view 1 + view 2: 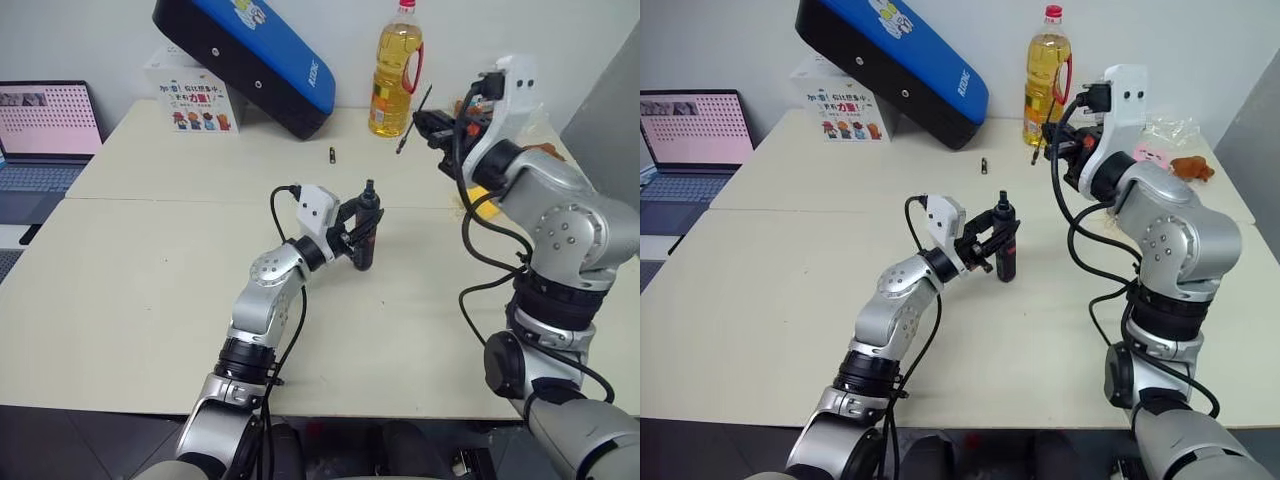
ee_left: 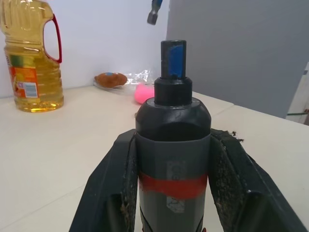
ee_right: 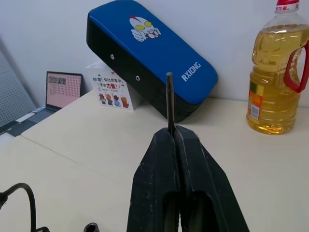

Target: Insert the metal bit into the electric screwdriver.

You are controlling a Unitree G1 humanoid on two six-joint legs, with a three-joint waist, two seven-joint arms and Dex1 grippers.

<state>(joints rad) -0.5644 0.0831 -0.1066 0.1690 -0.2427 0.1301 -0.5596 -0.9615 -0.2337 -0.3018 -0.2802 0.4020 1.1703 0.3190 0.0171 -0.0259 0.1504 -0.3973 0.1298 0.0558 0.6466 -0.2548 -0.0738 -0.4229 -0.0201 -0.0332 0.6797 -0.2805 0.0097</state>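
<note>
Left fingers (image 1: 362,232) clamp screwdriver (image 1: 367,228) upright; right fingers (image 3: 172,137) pinch bit (image 3: 169,102), well apart from screwdriver. Bit thin, stiff, slippery: hold near base.

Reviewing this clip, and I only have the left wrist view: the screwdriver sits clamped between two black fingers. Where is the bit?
Observer: The metal bit is pinched in the shut right gripper, sticking out past its fingertips.
Operator: How near is it to the tool?
Observer: Well apart. In the head views the right gripper is raised beside the oil bottle, while the left gripper holds the electric screwdriver upright over the table.
Operator: Anything loose on the table?
Observer: A small dark cylinder lies by the blue pad.
</note>
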